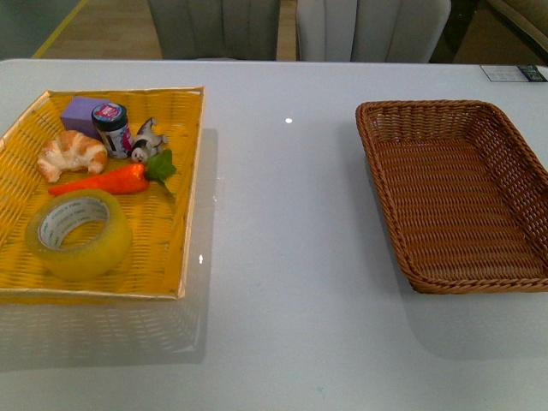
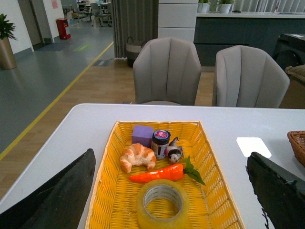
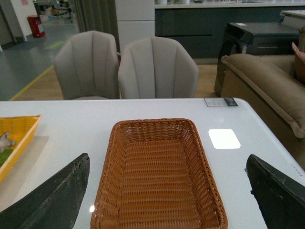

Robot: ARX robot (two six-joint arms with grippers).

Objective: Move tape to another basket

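The tape (image 1: 84,259), a wide yellowish roll with a white core, lies flat at the near end of the yellow tray (image 1: 193,184) on the left of the table. The brown wicker basket (image 1: 370,120) stands empty on the right. Neither arm shows in the front view. In the left wrist view my left gripper (image 2: 171,157) is open and empty, above and short of the tape (image 2: 164,221), which lies between its fingers. In the right wrist view my right gripper (image 3: 167,157) is open and empty above the near end of the basket (image 3: 155,125).
The yellow tray (image 2: 217,167) also holds a croissant (image 1: 73,154), a toy carrot (image 1: 107,181), a small jar (image 1: 111,128), a purple block (image 1: 79,111) and a small toy figure (image 1: 147,141), all beyond the tape. White table between tray and basket. Grey chairs stand behind the table.
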